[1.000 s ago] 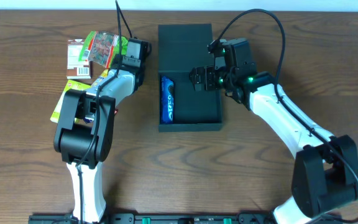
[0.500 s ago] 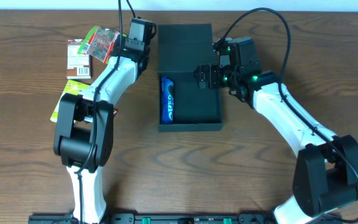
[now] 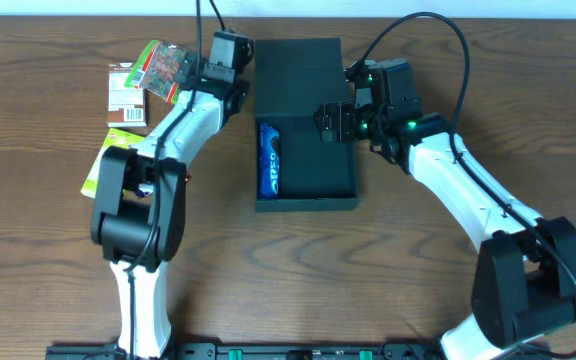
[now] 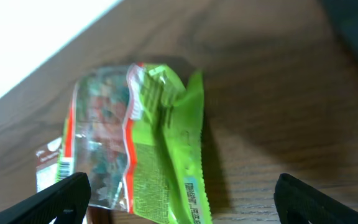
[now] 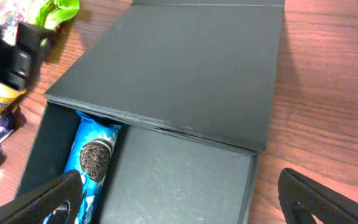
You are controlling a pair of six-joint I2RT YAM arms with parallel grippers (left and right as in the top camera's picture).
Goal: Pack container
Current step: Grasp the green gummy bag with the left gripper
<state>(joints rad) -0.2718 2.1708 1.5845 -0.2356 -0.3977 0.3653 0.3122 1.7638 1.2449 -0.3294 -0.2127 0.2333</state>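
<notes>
The container [image 3: 306, 204] sits open on the tabletop [image 3: 48, 250], with the right end effector [image 5: 182, 199] wide and empty above it. Farther, the left end effector [image 4: 182, 196], also wide, faces a green snack packet [image 4: 160, 155]. Its film, seemingly crumpled in the blur, may slip at closing.

**Hardly a word I can read**

The blue packet [image 5: 91, 163] lying in the box [image 5: 185, 74] bears a picture of a dark sandwich cookie. Its white lettering, seen from overhead, reads "OREO". My left wrist camera shows a green packet [image 4: 166, 143] with illegible fine print at its six o'clock edge. At its eight o'clock, a brown packet [image 4: 47, 171] carries a barcode, digits unreadable.
</notes>
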